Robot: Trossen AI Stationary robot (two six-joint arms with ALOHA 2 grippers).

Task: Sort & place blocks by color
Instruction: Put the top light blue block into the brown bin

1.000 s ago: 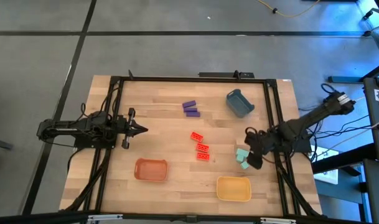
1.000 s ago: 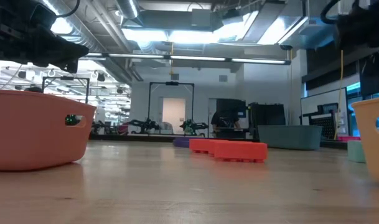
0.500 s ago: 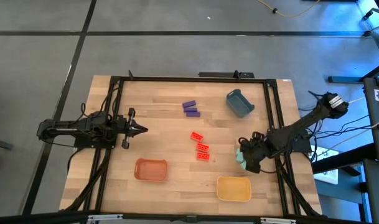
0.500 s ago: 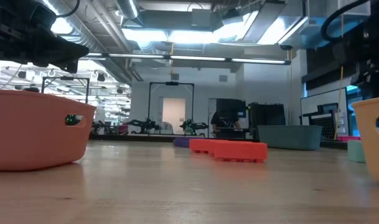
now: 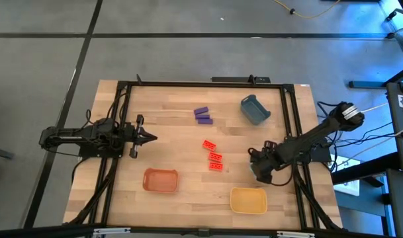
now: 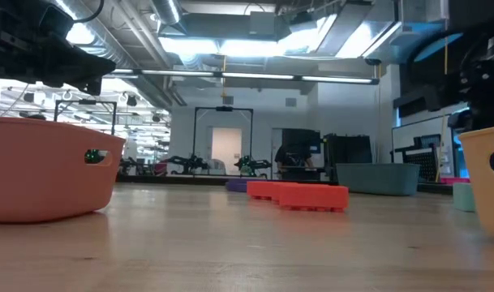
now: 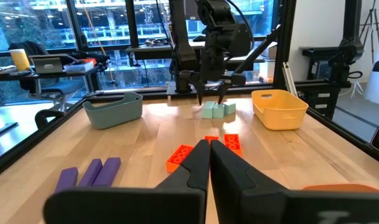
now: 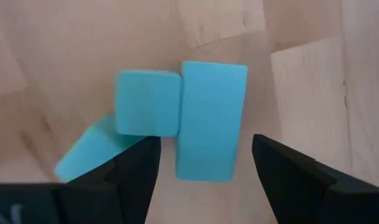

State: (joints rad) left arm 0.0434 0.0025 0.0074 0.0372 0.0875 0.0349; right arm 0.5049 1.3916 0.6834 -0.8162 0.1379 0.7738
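Right gripper, fingers spread and empty, has moved in over the teal blocks beside the yellow tray, ready to grasp; left gripper rests clenched shut.

1. A pale, butcher-block wooden table top edged by a black metal frame stands on a grey floor crossed by dark seam lines.
2. Across the table, the low view shows a long workshop room with exposed silver ceiling ducts and bright strip lights.
3. A bright doorway sits in the far wall.
4. The left wrist view shows tall, dark-framed windows with daylight behind them.
5. Beside those windows stands a desk holding a laptop.
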